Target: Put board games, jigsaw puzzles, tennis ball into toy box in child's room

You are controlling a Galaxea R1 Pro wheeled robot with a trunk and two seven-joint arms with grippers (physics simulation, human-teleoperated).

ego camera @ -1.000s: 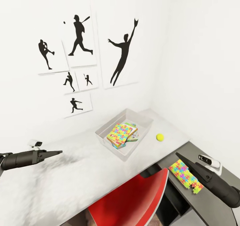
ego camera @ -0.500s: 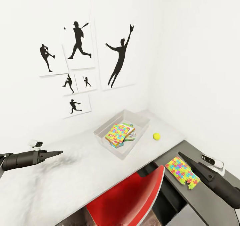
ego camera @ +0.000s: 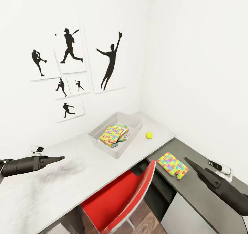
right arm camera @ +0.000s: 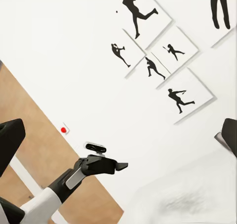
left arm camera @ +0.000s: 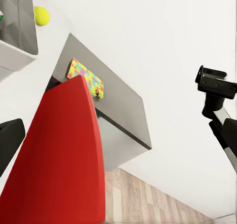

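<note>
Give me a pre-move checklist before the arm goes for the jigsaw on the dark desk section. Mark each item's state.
1. Loose jigsaw puzzle lies flat on the dark grey section: ok.
2. Right end effector empty, fingers together: ok.
3. Left end effector empty: ok.
4. Toy box has room: cannot tell; a jigsaw and game boxes are inside.
5. Tennis ball stowed: not ok, it sits on the white top beside the box.
6. Red chair clear of the right arm's path: cannot tell.
</note>
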